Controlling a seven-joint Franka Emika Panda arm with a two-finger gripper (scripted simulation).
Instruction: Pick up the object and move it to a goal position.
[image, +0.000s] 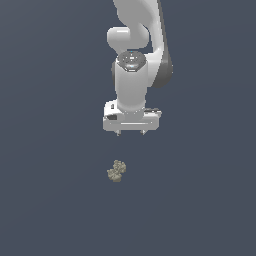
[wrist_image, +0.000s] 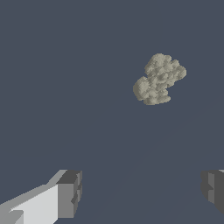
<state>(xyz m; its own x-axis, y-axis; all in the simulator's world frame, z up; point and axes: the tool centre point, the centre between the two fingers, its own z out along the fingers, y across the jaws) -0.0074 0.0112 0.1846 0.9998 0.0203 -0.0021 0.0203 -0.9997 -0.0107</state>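
Observation:
The object (image: 116, 171) is a small lumpy tan-olive speckled clump lying on the dark grey floor in the exterior view. It also shows in the wrist view (wrist_image: 158, 79). My white gripper (image: 131, 133) hangs above it and slightly toward the exterior view's right, pointing down, well clear of it. The gripper is open and empty. In the wrist view the gripper (wrist_image: 142, 190) has its two grey fingertips (wrist_image: 70, 192) wide apart, and the object lies beyond them, not between them.
The flat dark grey floor (image: 50, 200) surrounds the object. The white arm (image: 135, 40) rises behind the gripper. No goal marker shows.

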